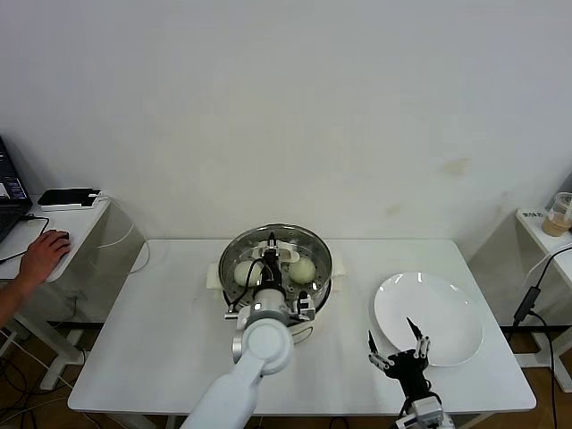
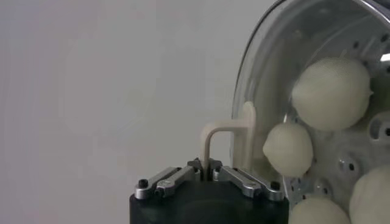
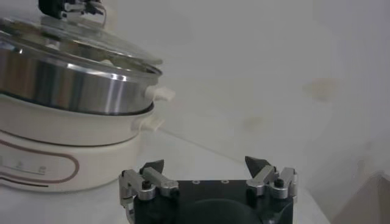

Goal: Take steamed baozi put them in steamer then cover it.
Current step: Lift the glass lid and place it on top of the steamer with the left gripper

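Observation:
The steamer (image 1: 327, 264) stands at the middle of the table, its steel wall (image 3: 73, 91) on a cream-white base. Several steamed baozi (image 1: 302, 269) (image 2: 332, 94) lie on its perforated tray. The glass cover (image 1: 299, 239) (image 3: 79, 45) sits over the pot, slightly tilted. My left gripper (image 1: 272, 261) (image 2: 206, 167) is above it, shut on the cover's cream-white handle (image 2: 228, 137). My right gripper (image 1: 391, 329) (image 3: 204, 163) hovers open and empty near the table's front right, beside the white plate (image 1: 442, 308).
The plate is bare. A side table with a person's hand (image 1: 45, 255) on a mouse stands at the left. A shelf with a cup (image 1: 561, 214) and a hanging cable (image 1: 536, 290) is at the right.

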